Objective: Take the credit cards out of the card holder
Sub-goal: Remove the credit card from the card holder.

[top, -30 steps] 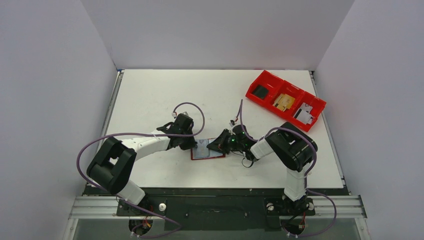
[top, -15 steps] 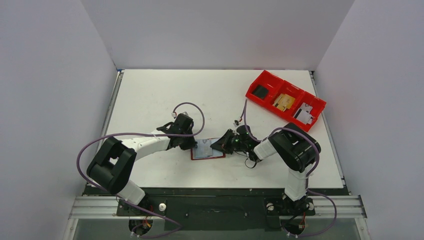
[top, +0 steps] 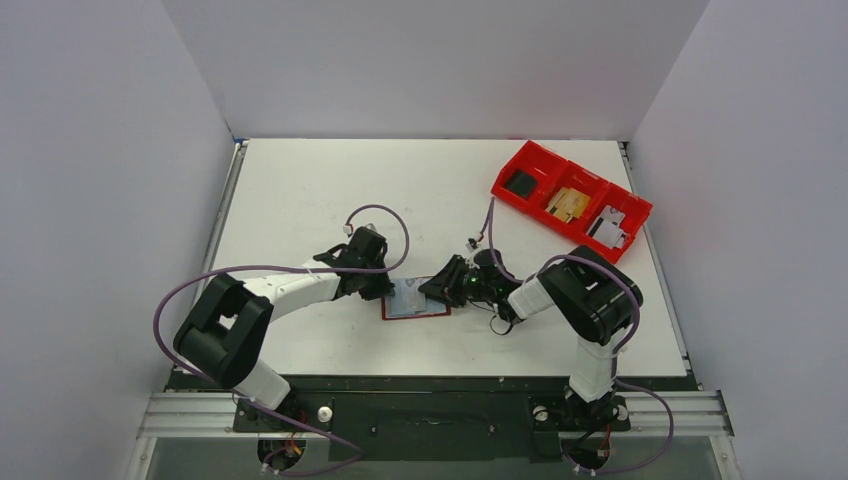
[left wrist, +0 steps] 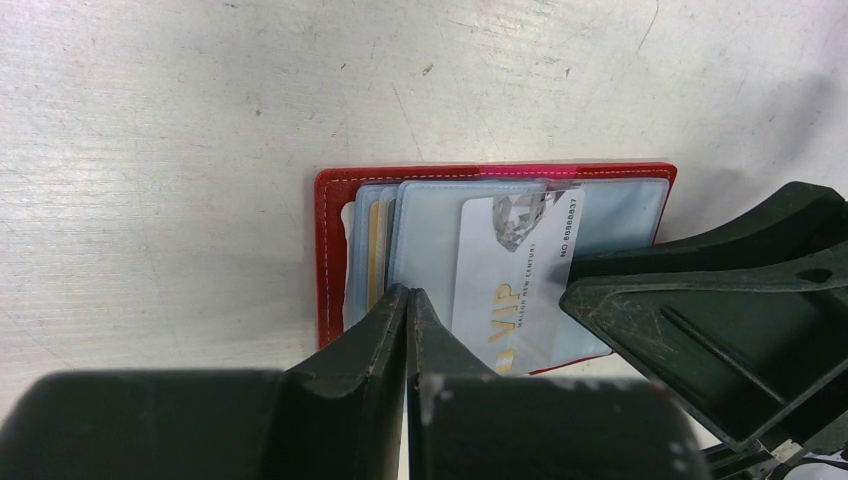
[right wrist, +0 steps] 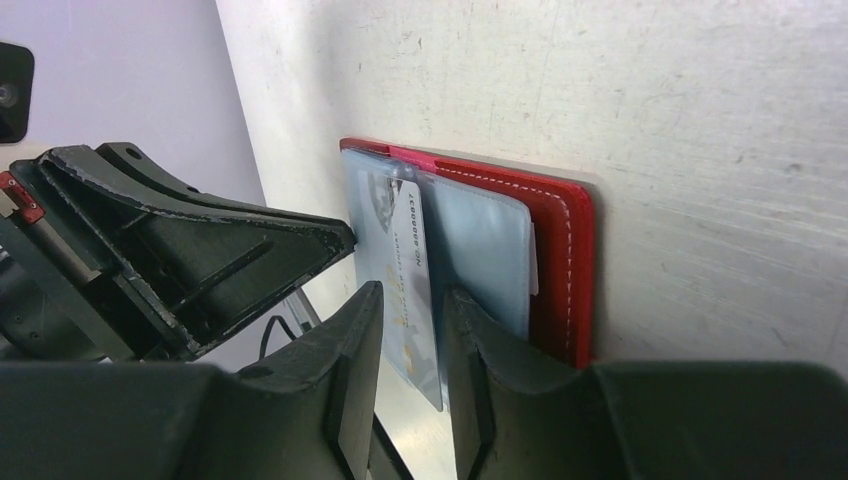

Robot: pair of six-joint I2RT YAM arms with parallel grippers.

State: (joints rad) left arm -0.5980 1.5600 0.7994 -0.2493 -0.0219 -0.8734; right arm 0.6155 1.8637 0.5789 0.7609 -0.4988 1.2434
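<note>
The card holder (top: 436, 311) (left wrist: 330, 250) (right wrist: 565, 250) lies open and flat on the table. My left gripper (top: 387, 291) (left wrist: 408, 294) is shut, its tips resting on the holder's near edge over the pale blue sleeves. A white VIP credit card (left wrist: 515, 280) (right wrist: 405, 270) sticks partly out of a sleeve at an angle. My right gripper (top: 434, 290) (right wrist: 410, 300) is open, its jaws a little apart on either side of that card's free edge. More credit cards, one with a yellowish band (left wrist: 375, 250), stay tucked in the left sleeves.
A bright red three-compartment bin (top: 533, 161) with small items stands at the back right. The two grippers face each other closely over the holder. Bare white table (top: 300, 200) stretches behind and to the left.
My right gripper has gone from shut to slightly open around the card's edge, after shifting a little right. The left gripper and the holder have stayed put.
</note>
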